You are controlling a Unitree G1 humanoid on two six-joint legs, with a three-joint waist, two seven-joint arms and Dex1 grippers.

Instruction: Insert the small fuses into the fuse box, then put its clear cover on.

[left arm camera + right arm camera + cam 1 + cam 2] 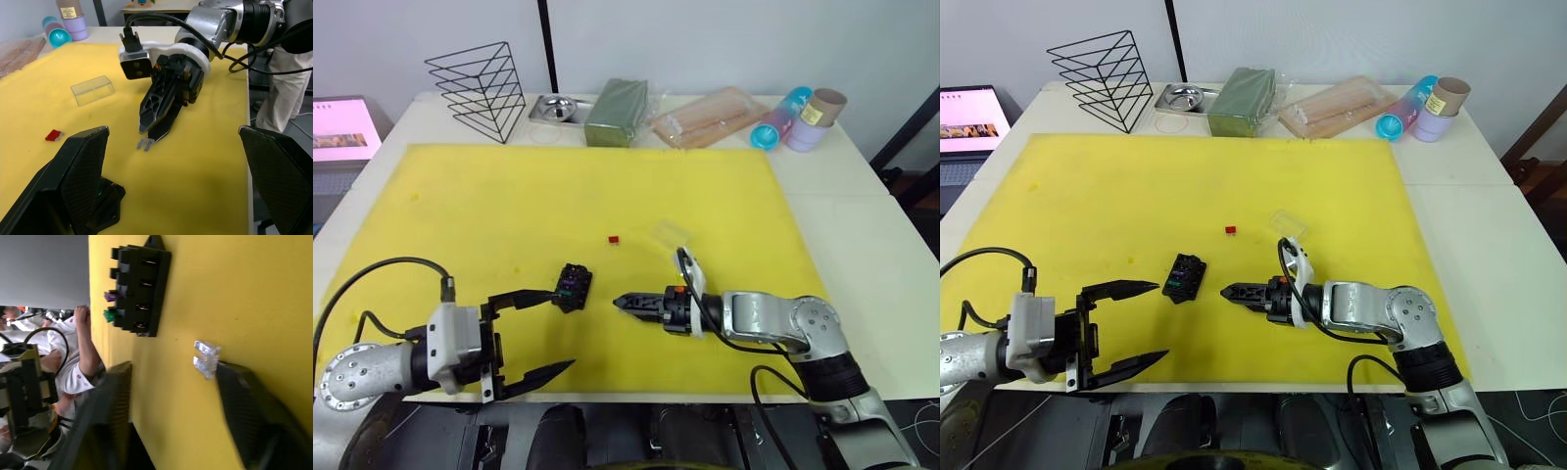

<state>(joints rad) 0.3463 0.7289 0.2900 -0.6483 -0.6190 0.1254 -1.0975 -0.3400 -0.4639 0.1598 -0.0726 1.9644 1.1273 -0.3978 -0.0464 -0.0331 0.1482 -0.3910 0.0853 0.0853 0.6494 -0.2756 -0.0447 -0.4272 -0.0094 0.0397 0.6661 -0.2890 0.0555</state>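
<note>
The black fuse box (574,286) lies on the yellow mat (489,206), with a purple fuse (111,296) and a green fuse (110,314) seated in its slots. A red fuse (614,238) lies loose farther back, and the clear cover (671,233) rests to its right. My right gripper (622,302) hovers low just right of the box, turned on its side. Its jaws are slightly open, and the pale grey fuse (145,144) lies on the mat at the tip of its lower finger. My left gripper (563,328) stands wide open just left of the box, holding nothing.
Along the table's back edge stand a black wire rack (484,88), a metal dish (558,108), a dark-green block (617,113), a clear packet of sticks (710,117) and coloured tubes (798,117). A screen (342,132) sits far left. A person (286,88) stands beside the table.
</note>
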